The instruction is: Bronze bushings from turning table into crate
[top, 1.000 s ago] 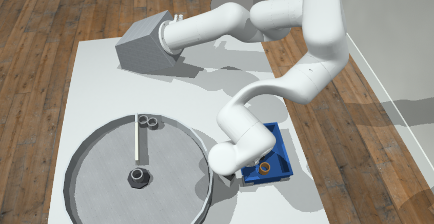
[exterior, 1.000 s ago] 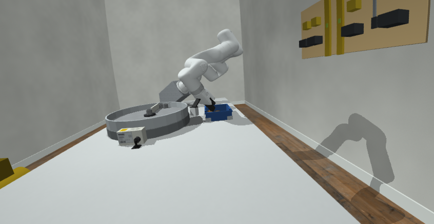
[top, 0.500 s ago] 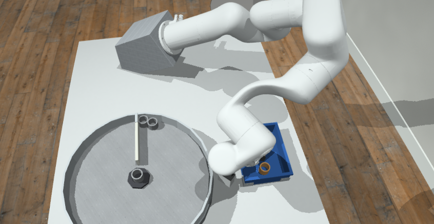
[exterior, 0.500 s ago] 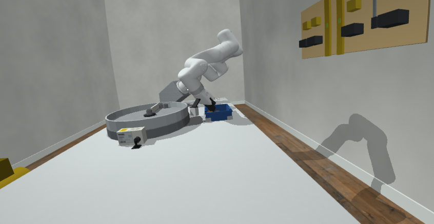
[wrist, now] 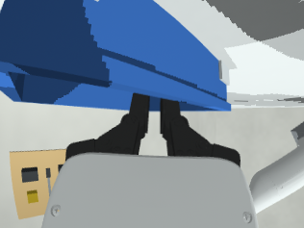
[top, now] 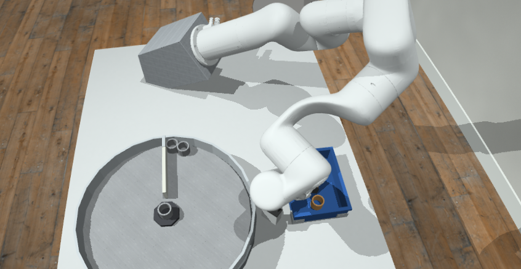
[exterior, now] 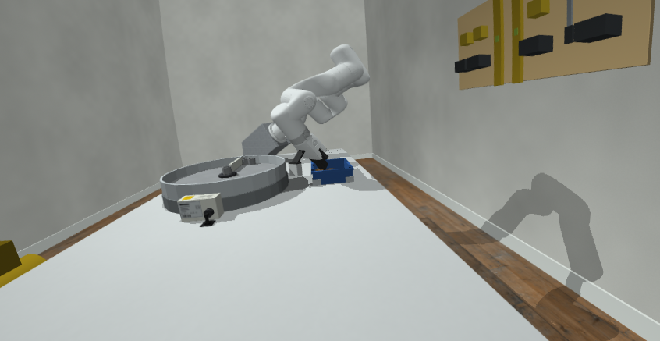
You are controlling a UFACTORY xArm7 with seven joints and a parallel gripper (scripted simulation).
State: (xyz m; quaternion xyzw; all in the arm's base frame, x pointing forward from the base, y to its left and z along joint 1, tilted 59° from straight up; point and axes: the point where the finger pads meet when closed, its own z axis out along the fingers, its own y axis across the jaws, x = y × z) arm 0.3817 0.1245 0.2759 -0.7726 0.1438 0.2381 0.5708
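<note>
The blue crate stands right of the turning table. One bronze bushing stands in the crate's near part; the arm hides part of the crate, so others cannot be ruled out. My gripper points down at the crate, its fingers slightly apart with nothing seen between them. Two steel bushings stand side by side on the turning table near its rim. A grey ring stands on the dark hub. No bronze bushing shows on the turning table.
A pale bar reaches inward from the turning table's rim, beside the steel bushings. The table's raised wall lies between them and the crate. A small grey block stands between table and crate. A labelled box stands in front.
</note>
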